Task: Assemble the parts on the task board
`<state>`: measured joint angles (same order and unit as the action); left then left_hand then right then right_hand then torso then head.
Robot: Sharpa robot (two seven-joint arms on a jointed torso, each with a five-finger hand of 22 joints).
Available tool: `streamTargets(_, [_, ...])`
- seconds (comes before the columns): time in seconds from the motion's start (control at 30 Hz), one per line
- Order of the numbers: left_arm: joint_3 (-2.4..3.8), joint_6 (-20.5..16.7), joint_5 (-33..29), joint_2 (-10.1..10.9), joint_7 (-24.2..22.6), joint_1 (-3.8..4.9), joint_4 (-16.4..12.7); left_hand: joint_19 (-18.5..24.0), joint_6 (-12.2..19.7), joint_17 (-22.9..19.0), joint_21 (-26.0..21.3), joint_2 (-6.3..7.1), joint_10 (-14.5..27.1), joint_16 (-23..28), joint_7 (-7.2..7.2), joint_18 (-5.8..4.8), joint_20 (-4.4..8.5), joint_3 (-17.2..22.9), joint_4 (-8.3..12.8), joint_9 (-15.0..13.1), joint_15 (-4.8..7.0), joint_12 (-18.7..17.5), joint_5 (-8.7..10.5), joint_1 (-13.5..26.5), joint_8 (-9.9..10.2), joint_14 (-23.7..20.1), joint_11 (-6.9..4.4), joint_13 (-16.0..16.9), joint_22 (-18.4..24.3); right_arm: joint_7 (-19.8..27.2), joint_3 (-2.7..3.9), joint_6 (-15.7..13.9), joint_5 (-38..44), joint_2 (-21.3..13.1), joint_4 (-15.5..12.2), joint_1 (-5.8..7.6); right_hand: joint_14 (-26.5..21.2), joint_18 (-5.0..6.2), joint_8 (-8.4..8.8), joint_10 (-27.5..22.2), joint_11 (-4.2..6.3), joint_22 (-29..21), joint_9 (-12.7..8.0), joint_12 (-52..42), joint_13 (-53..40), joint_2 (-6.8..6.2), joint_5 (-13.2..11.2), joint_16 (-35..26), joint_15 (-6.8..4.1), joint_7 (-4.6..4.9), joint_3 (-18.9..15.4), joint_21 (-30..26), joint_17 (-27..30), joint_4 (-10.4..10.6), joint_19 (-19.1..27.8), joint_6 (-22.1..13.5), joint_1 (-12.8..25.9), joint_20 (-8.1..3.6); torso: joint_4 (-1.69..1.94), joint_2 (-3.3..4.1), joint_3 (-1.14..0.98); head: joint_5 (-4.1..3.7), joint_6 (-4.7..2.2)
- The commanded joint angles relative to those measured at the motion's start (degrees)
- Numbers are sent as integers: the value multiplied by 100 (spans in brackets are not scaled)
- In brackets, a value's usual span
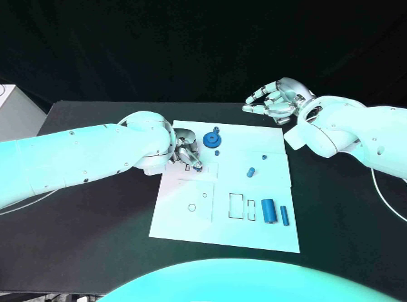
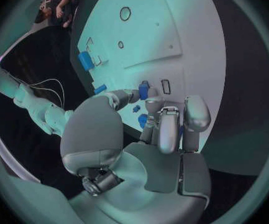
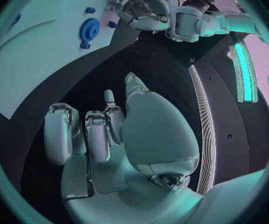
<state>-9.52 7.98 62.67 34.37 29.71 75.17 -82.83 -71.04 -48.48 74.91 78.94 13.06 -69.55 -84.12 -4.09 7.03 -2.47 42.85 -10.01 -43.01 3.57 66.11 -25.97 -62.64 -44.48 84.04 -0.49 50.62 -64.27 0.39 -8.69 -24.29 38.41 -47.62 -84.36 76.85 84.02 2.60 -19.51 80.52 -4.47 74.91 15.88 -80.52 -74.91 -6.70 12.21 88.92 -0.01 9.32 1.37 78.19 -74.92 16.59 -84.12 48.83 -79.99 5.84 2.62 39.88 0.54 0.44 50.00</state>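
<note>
Head view: white task board [image 1: 223, 217] lies mid-frame on the black counter [image 1: 76, 239]. Left arm comes in from left edge; left hand [image 1: 185, 156] is down over the board's upper-left part, fingers curled close together. It holds a small blue part at the fingertips. Blue gear [image 1: 212, 139] stands just right of that hand, near board's top edge. Small blue peg [image 1: 250, 172] sits mid-board, a tiny blue bit [image 1: 264, 156] above and right of it. Large blue cylinder [image 1: 268, 211] and thin blue pin [image 1: 284, 216] lie side by side at board's lower right, beside outlined slots. Right hand [image 1: 274, 100] is up at upper right, off the board, above the counter's far edge; fingers curled loosely, apart, nothing in them.

Left wrist view: left hand [image 2: 162, 124] w/ fingertips [image 2: 153, 104] bunched over the board [image 2: 190, 45]; a small blue part [image 2: 143, 90] is pinched at the tips, just next to a slot outline. More blue bits near the fingers. Large cylinder [image 2: 86, 60] at upper left of circle.

Right wrist view: right hand [image 3: 103, 134] in centre, fingers parted and half-bent, holding nothing, over dark counter [image 3: 134, 59]. Gear [image 3: 89, 30] on board [image 3: 41, 50] at upper left; left hand [image 3: 140, 10] at top centre.
</note>
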Motion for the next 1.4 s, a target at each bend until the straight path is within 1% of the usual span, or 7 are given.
streamTargets(0.03, [-3,97,61,-9,-7,-8,5,-29,-52,453,20,-46,-26,-28,8,-118,23,1201,1226,-12,32,22,-29,-8,-20,328,7,1,-6,25,1,4,14,-1,-4,-3,514,29,5,-29,-5,773,9,16,-618,23,27,-33,28,-12,40,-19,-1220,-5,-13,-43,56,37,-3,2,3,-1,0])
streamTargets(0.3, [-4,159,47,-14,-5,-12,-12,-26,-53,457,20,-48,-23,-30,9,-117,24,1201,1227,-15,33,17,-34,-5,-21,330,6,-8,-3,18,1,14,19,1,0,-5,514,29,5,-29,-5,773,9,16,-618,23,27,-33,28,-12,40,-19,-1220,-5,-13,-43,56,37,1,0,-2,-3,0])
streamTargets(0.5, [-4,181,23,-16,-4,-14,-16,-26,-53,457,20,-48,-23,-30,9,-117,24,1201,1227,-15,33,17,-34,-5,-21,330,6,-8,-3,16,1,18,19,3,3,-8,514,29,5,-29,-5,773,9,16,-618,23,27,-33,28,-12,40,-19,-1220,-5,-13,-43,56,37,0,0,-2,-4,0])
streamTargets(0.6, [-5,185,15,-16,-4,-14,-15,-26,-53,457,20,-48,-23,-30,9,-117,24,1201,1227,-15,33,17,-34,-5,-21,330,6,-8,-3,16,1,19,19,3,5,-10,514,29,5,-29,-5,773,9,16,-618,23,27,-33,28,-12,40,-19,-1220,-5,-13,-43,56,37,-3,-1,2,-5,0])
streamTargets(1.0, [-5,188,-5,-31,-4,-15,16,-26,-53,457,20,-48,-23,-30,9,-117,24,1201,1227,-15,33,17,-34,-5,-21,330,6,-8,-3,16,1,18,19,4,5,-13,513,29,-3,-22,-3,770,15,12,-617,22,34,-37,26,-14,44,-25,-1216,-10,-17,-45,71,35,1,4,-1,-4,0])
streamTargets(1.2, [-5,363,-68,-65,-2,-14,55,-40,-55,475,31,-55,-40,-41,12,-122,26,1199,1232,-23,36,34,-43,8,-22,335,3,19,-25,16,1,24,19,2,5,-14,510,30,-4,-31,-3,767,16,21,-609,21,34,-42,26,-14,44,-30,-1206,-10,-16,-45,73,35,-2,2,0,-5,0])
streamTargets(1.4, [-15,451,-103,-120,2,-15,105,-56,-68,510,42,-82,-85,-61,20,-130,24,1171,1210,-33,38,72,-35,53,-24,345,-3,70,-54,18,1,37,19,7,5,-14,510,30,-4,-31,-3,767,16,21,-609,21,34,-42,26,-14,44,-30,-1206,-10,-16,-45,73,35,-6,6,-1,-11,0])
